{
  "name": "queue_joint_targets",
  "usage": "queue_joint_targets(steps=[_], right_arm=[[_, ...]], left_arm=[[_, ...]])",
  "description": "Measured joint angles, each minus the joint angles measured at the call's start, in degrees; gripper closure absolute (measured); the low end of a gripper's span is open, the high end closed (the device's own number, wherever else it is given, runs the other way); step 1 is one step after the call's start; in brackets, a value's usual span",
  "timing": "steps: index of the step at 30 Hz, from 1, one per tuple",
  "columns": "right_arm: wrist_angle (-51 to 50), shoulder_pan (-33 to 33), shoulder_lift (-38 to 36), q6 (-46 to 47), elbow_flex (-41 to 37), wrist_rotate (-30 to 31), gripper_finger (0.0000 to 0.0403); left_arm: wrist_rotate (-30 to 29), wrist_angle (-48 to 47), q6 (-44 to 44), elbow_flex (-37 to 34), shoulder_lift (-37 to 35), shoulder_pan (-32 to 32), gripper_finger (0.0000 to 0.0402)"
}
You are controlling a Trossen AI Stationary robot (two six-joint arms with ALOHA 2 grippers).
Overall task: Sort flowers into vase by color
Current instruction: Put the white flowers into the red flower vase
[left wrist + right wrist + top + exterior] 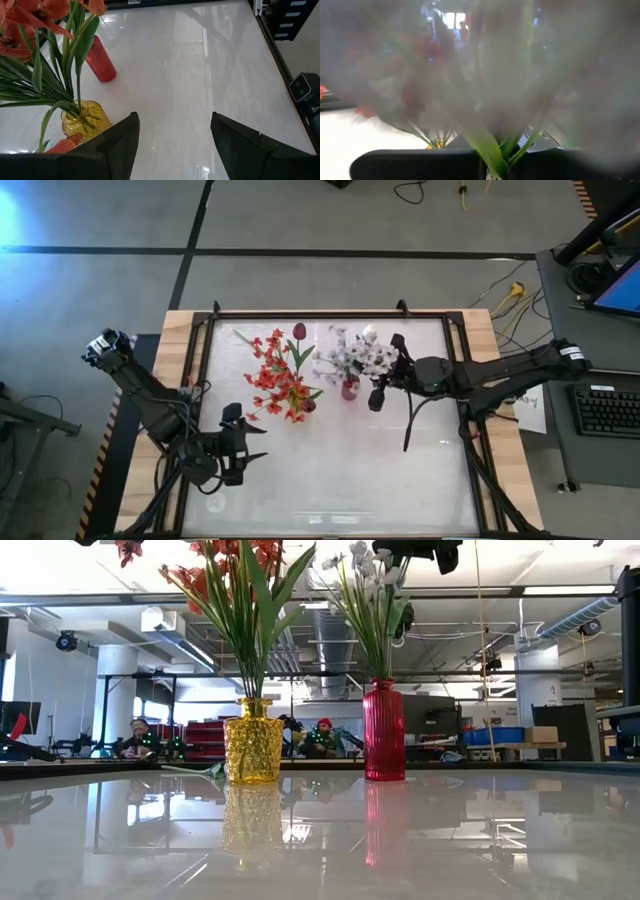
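White flowers point(352, 356) in red vase point(349, 389), clenched right gripper point(384, 380) beside blooms, left gripper point(236, 442) released

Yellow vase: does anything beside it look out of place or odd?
Yes. One red-orange flower seems to lie on the table at the foot of the yellow vase, not in it; its green stem lies flat there.

Grey floor point(330, 220) crossed by dark tape lines around my table point(480, 325). A keyboard point(608, 410) sits off my right. Beyond, white columns point(117, 700), ceiling ducts point(330, 640), two seated people point(135, 737).
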Motion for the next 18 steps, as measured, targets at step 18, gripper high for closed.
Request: queue_joint_targets(steps=[18], right_arm=[[-8.3, 0.0, -0.2, -0.5, 4.6, 0.0, 0.0385]], left_arm=[[0.0, 0.0, 0.0, 0.0, 0.0, 0.0, 0.0171]])
